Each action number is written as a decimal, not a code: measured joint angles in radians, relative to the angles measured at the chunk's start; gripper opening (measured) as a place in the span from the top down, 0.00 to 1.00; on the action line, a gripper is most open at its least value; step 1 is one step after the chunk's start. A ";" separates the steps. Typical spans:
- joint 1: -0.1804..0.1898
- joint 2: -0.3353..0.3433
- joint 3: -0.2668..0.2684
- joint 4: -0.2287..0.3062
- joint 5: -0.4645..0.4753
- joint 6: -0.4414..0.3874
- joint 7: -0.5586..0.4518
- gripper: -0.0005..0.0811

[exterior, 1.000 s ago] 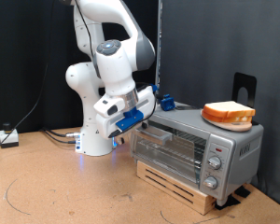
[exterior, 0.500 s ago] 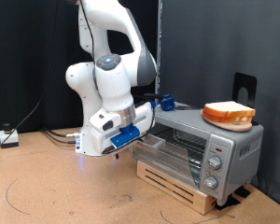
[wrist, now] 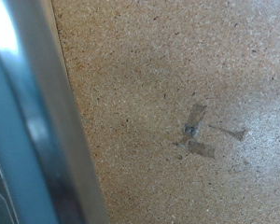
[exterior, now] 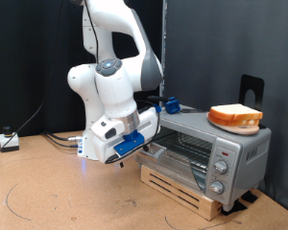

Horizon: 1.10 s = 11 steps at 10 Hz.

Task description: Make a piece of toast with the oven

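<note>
The silver oven (exterior: 242, 146) stands on a wooden crate at the exterior view's right, its two knobs (exterior: 221, 169) facing the camera. Its glass door (exterior: 175, 153) hangs partly open, with the top edge tilted out to the left. My gripper (exterior: 144, 147) is at that top edge, by the door handle; the blue-trimmed hand hides the fingers. The wrist view shows a blurred silver bar (wrist: 37, 121) close up over the chipboard table (wrist: 177, 84); no fingers show. The thin piece of toast is out of view.
Two stacked bread slices on a tan dish (exterior: 235, 117) sit on the oven's roof. A black stand (exterior: 252, 88) rises behind it. The wooden crate (exterior: 182, 190) lifts the oven off the table. Cables and a small box (exterior: 6, 141) lie at the far left.
My hand has swung down and to the exterior view's left, and the oven door's top edge has come outward with it. Over the last half second it has hardly moved.
</note>
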 joint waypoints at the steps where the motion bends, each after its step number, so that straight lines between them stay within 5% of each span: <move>1: -0.001 0.004 0.000 0.003 0.000 0.003 0.000 0.01; 5: -0.024 0.112 -0.013 0.024 -0.059 0.102 0.058 0.01; 11: -0.050 0.285 -0.011 0.116 0.022 0.137 0.004 0.01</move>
